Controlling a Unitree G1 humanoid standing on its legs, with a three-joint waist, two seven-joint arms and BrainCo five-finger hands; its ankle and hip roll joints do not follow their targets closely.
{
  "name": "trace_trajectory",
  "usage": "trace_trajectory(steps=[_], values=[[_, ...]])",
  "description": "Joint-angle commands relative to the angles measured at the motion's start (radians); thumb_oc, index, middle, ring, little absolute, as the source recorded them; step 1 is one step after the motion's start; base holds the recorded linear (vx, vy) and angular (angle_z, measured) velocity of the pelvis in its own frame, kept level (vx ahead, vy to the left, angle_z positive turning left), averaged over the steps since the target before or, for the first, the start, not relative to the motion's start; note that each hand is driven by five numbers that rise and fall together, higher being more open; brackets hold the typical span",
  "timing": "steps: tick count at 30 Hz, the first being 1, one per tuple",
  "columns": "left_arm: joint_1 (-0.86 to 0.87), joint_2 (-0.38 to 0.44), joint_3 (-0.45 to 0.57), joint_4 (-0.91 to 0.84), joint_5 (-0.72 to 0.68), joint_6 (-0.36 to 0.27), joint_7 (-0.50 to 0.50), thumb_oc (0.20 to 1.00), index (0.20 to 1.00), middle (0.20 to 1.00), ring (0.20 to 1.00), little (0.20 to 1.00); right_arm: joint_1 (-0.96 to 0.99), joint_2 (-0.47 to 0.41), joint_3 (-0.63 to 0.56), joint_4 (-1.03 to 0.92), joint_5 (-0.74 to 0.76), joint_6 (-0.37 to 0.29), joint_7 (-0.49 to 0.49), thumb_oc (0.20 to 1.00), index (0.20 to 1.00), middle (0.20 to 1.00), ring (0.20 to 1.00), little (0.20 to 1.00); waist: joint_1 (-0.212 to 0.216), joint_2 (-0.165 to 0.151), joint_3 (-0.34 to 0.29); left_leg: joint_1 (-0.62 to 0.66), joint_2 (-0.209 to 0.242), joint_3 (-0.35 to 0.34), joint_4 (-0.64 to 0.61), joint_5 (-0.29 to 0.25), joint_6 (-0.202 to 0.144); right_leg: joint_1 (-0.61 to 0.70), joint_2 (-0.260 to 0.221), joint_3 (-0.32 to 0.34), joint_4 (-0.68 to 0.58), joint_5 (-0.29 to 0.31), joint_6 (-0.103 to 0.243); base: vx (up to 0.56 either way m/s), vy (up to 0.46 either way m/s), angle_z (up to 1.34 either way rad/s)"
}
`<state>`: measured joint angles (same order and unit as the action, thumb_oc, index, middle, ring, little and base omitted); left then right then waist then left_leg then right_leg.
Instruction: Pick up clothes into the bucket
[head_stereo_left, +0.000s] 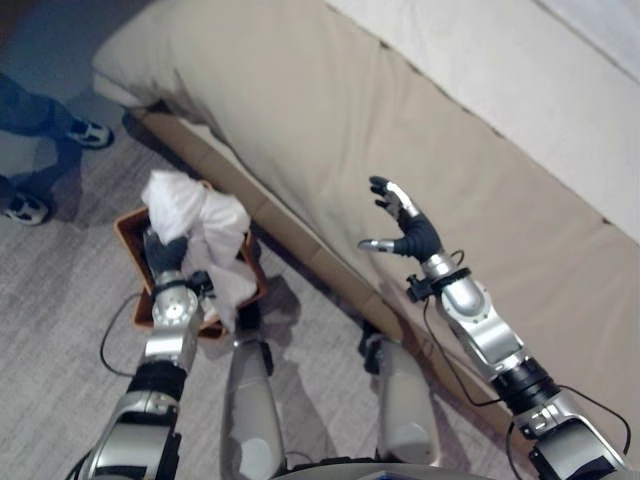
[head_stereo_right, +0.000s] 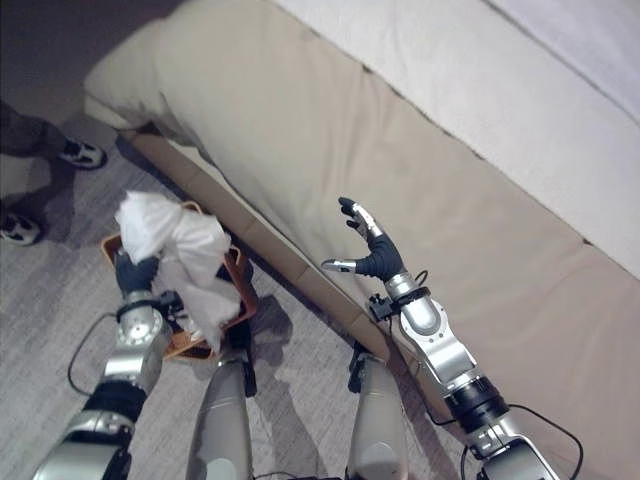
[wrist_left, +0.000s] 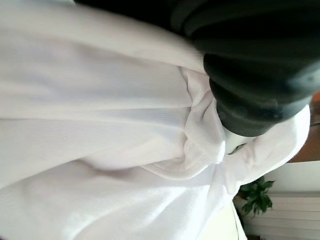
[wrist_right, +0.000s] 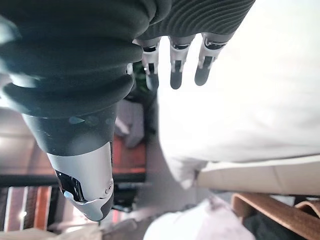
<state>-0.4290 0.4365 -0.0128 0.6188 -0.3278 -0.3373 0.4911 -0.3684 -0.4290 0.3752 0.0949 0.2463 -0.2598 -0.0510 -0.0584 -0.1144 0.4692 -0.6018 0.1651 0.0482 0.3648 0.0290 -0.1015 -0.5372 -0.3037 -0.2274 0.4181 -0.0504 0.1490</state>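
My left hand (head_stereo_left: 166, 252) had the white clothes (head_stereo_left: 200, 215) bunched up, I think, right over the bucket (head_stereo_left: 135, 228). Light, floppy stuff, best grabbed mid-bundle. Right hand (head_stereo_left: 410, 228) hung open above the bed (head_stereo_left: 330, 110).

From my station I log a large bed (head_stereo_left: 420, 130) running diagonally across the head views, its mattress under a tan sheet (head_stereo_right: 330, 150). A lighter cream cover (head_stereo_left: 530, 90) lies along the far side of it. The brown bed frame edge (head_stereo_left: 290, 240) shows below the mattress. The floor is grey carpet (head_stereo_left: 60, 330). A person's legs in blue trousers (head_stereo_left: 30, 110) stand at the far left, with light sneakers (head_stereo_left: 92, 133). In the left wrist view I note a green potted plant (wrist_left: 256, 194).
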Motion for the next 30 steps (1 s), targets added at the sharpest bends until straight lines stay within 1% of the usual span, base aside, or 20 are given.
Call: trace_trajectory(steps=[1, 2, 3, 5, 6, 10, 12, 14, 15, 16, 17, 19, 21, 22, 24, 26, 30], values=[[-0.028, 0.052, 0.038, -0.050, 0.046, -0.081, 0.067, 0.200, 0.200, 0.200, 0.200, 0.200, 0.012, 0.003, 0.004, -0.052, -0.021, -0.078, -0.038, 1.000, 1.000, 1.000, 1.000, 1.000, -0.013, -0.029, -0.053, -0.052, 0.027, -0.010, 0.111, -0.105, 0.011, -0.022, -0.071, 0.014, -0.056, 0.102, 0.054, 0.02, 0.038, 0.02], [-0.053, 0.066, 0.042, -0.065, 0.053, -0.085, 0.089, 0.200, 0.200, 0.200, 0.200, 0.200, 0.010, 0.001, 0.004, -0.036, -0.028, -0.078, -0.047, 1.000, 1.000, 1.000, 1.000, 1.000, -0.014, -0.029, -0.040, -0.081, 0.028, -0.010, 0.124, -0.109, 0.012, -0.049, -0.070, 0.018, -0.050, 0.104, 0.054, 0.06, 0.015, -0.01], [-0.054, 0.067, 0.042, -0.065, 0.053, -0.085, 0.089, 0.200, 0.200, 0.200, 0.200, 0.200, 0.009, 0.001, 0.004, -0.035, -0.028, -0.078, -0.047, 1.000, 1.000, 1.000, 1.000, 1.000, -0.014, -0.029, -0.040, -0.084, 0.028, -0.010, 0.125, -0.110, 0.012, -0.051, -0.071, 0.019, -0.049, 0.103, 0.054, -0.05, 0.046, -0.05], [-0.108, 0.096, 0.053, -0.078, 0.064, -0.088, 0.132, 0.200, 0.200, 0.200, 0.200, 0.200, 0.006, 0.007, 0.012, 0.001, -0.028, -0.079, -0.056, 1.000, 1.000, 1.000, 1.000, 1.000, -0.017, -0.034, -0.027, -0.125, 0.026, -0.011, 0.136, -0.110, 0.013, -0.092, -0.066, 0.027, -0.048, 0.110, 0.055, -0.04, 0.023, -0.03], [-0.109, 0.096, 0.053, -0.076, 0.063, -0.088, 0.132, 0.200, 0.200, 0.200, 0.200, 0.200, 0.005, 0.007, 0.012, 0.002, -0.029, -0.079, -0.056, 1.000, 1.000, 1.000, 1.000, 1.000, -0.017, -0.034, -0.028, -0.127, 0.026, -0.011, 0.137, -0.111, 0.013, -0.095, -0.066, 0.027, -0.048, 0.110, 0.055, 0.00, 0.000, 0.00], [-0.174, 0.142, 0.050, -0.055, 0.078, -0.082, 0.172, 0.200, 0.200, 0.200, 0.200, 0.200, 0.009, 0.003, 0.028, 0.043, -0.038, -0.084, -0.062, 1.000, 1.000, 1.000, 1.000, 1.000, -0.025, -0.042, -0.010, -0.175, 0.025, -0.020, 0.146, -0.109, 0.013, -0.135, -0.067, 0.022, -0.046, 0.119, 0.057, -0.01, -0.003, 0.02], [-0.198, 0.158, 0.043, -0.029, 0.095, -0.068, 0.189, 0.200, 0.200, 0.200, 0.200, 0.200, 0.016, -0.002, 0.031, 0.045, -0.031, -0.088, -0.063, 1.000, 1.000, 1.000, 1.000, 1.000, -0.029, -0.049, -0.003, -0.195, 0.025, -0.024, 0.151, -0.107, 0.012, -0.150, -0.065, 0.021, -0.047, 0.120, 0.056, -0.01, -0.005, 0.02], [-0.220, 0.171, 0.039, 0.017, 0.134, -0.041, 0.228, 0.200, 0.200, 0.200, 0.200, 0.200, 0.029, -0.008, 0.028, 0.035, -0.018, -0.096, -0.062, 1.000, 1.000, 1.000, 1.000, 1.000, -0.034, -0.058, 0.004, -0.219, 0.026, -0.030, 0.161, -0.109, 0.013, -0.170, -0.063, 0.021, -0.042, 0.122, 0.057, 0.00, 0.000, 0.00], [-0.229, 0.173, 0.038, 0.031, 0.142, -0.036, 0.238, 0.200, 0.200, 0.200, 0.200, 0.200, 0.031, -0.009, 0.025, 0.030, -0.015, -0.099, -0.063, 1.000, 1.000, 1.000, 1.000, 1.000, -0.036, -0.062, 0.006, -0.230, 0.027, -0.030, 0.167, -0.110, 0.013, -0.180, -0.062, 0.021, -0.038, 0.122, 0.057, -0.03, -0.020, -0.02], [-0.240, 0.174, 0.050, 0.093, 0.151, -0.021, 0.272, 0.200, 0.200, 0.200, 0.200, 0.200, 0.035, -0.010, 0.021, 0.022, -0.004, -0.109, -0.071, 1.000, 1.000, 1.000, 1.000, 1.000, -0.040, -0.073, 0.012, -0.253, 0.030, -0.034, 0.182, -0.113, 0.014, -0.200, -0.056, 0.024, -0.033, 0.122, 0.056, 0.00, 0.000, 0.00], [-0.241, 0.175, 0.049, 0.095, 0.151, -0.022, 0.272, 0.200, 0.200, 0.200, 0.200, 0.200, 0.035, -0.010, 0.021, 0.022, -0.004, -0.109, -0.071, 1.000, 1.000, 1.000, 1.000, 1.000, -0.040, -0.073, 0.011, -0.256, 0.030, -0.034, 0.183, -0.114, 0.014, -0.202, -0.056, 0.025, -0.032, 0.122, 0.056, 0.00, 0.000, 0.00], [-0.252, 0.168, 0.056, 0.136, 0.161, -0.003, 0.304, 0.200, 0.200, 0.200, 0.200, 0.200, 0.032, -0.014, 0.016, 0.008, 0.007, -0.118, -0.081, 1.000, 1.000, 1.000, 1.000, 1.000, -0.044, -0.085, 0.017, -0.281, 0.034, -0.038, 0.200, -0.117, 0.014, -0.225, -0.051, 0.024, -0.026, 0.125, 0.057, 0.00, 0.000, 0.00], [-0.262, 0.180, 0.062, 0.213, 0.165, 0.009, 0.324, 0.200, 0.200, 0.200, 0.200, 0.200, 0.030, -0.020, 0.014, -0.008, 0.027, -0.129, -0.089, 1.000, 1.000, 1.000, 1.000, 1.000, -0.048, -0.096, 0.022, -0.307, 0.038, -0.045, 0.220, -0.122, 0.015, -0.247, -0.045, 0.026, -0.019, 0.126, 0.056, -0.01, -0.014, -0.02], [-0.261, 0.184, 0.060, 0.210, 0.175, 0.017, 0.336, 0.200, 0.200, 0.200, 0.200, 0.200, 0.030, -0.025, 0.011, -0.020, 0.032, -0.134, -0.089, 1.000, 1.000, 1.000, 1.000, 1.000, -0.048, -0.100, 0.025, -0.318, 0.038, -0.045, 0.227, -0.124, 0.016, -0.256, -0.043, 0.024, -0.016, 0.127, 0.056, -0.02, -0.021, -0.07], [-0.272, 0.195, 0.083, 0.290, 0.134, 0.031, 0.351, 0.200, 0.200, 0.200, 0.200, 0.200, 0.034, -0.038, 0.003, -0.046, 0.059, -0.147, -0.092, 1.000, 1.000, 1.000, 1.000, 1.000, -0.051, -0.110, 0.032, -0.358, 0.044, -0.058, 0.252, -0.128, 0.018, -0.287, -0.037, 0.021, -0.004, 0.127, 0.055, -0.02, -0.018, -0.05], [-0.280, 0.203, 0.088, 0.310, 0.120, 0.031, 0.351, 0.200, 0.200, 0.200, 0.200, 0.200, 0.036, -0.043, 0.002, -0.054, 0.067, -0.149, -0.092, 1.000, 1.000, 1.000, 1.000, 1.000, -0.052, -0.113, 0.032, -0.371, 0.044, -0.061, 0.257, -0.129, 0.018, -0.296, -0.034, 0.020, -0.001, 0.126, 0.055, 0.00, -0.009, -0.02], [-0.288, 0.226, 0.085, 0.355, 0.071, 0.047, 0.312, 0.200, 0.200, 0.200, 0.200, 0.200, 0.046, -0.062, -0.010, -0.094, 0.100, -0.156, -0.095, 1.000, 1.000, 1.000, 1.000, 1.000, -0.053, -0.118, 0.039, -0.422, 0.047, -0.077, 0.275, -0.128, 0.018, -0.335, -0.029, 0.014, 0.013, 0.121, 0.053, 0.00, -0.012, -0.02]])
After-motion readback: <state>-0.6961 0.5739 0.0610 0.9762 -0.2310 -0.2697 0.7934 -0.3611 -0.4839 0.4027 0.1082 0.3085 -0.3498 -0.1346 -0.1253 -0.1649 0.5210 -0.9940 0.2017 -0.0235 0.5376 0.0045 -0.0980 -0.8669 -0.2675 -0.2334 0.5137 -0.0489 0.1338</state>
